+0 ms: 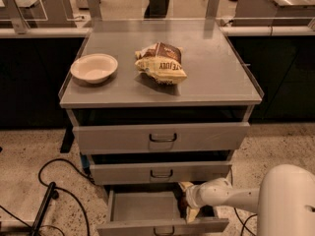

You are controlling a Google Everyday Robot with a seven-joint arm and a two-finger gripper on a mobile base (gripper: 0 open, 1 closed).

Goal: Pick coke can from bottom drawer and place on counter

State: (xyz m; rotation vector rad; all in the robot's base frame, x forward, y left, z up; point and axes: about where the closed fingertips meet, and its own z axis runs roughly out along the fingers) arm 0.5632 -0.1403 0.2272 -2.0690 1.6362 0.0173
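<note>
The bottom drawer (142,208) is pulled open below two other grey drawers. My gripper (187,200) reaches in from the right, down inside the drawer's right end, on a white arm (221,193). A small dark reddish shape (180,204) sits right at the gripper's tip; it looks like the coke can, but it is mostly hidden. The counter (211,77) is the grey cabinet top above the drawers.
A white bowl (94,68) and a yellow-brown chip bag (161,63) lie on the counter. The top drawer (162,137) and middle drawer (161,173) stand slightly open. Black cables (54,191) trail on the floor at left. My white base (288,203) is at lower right.
</note>
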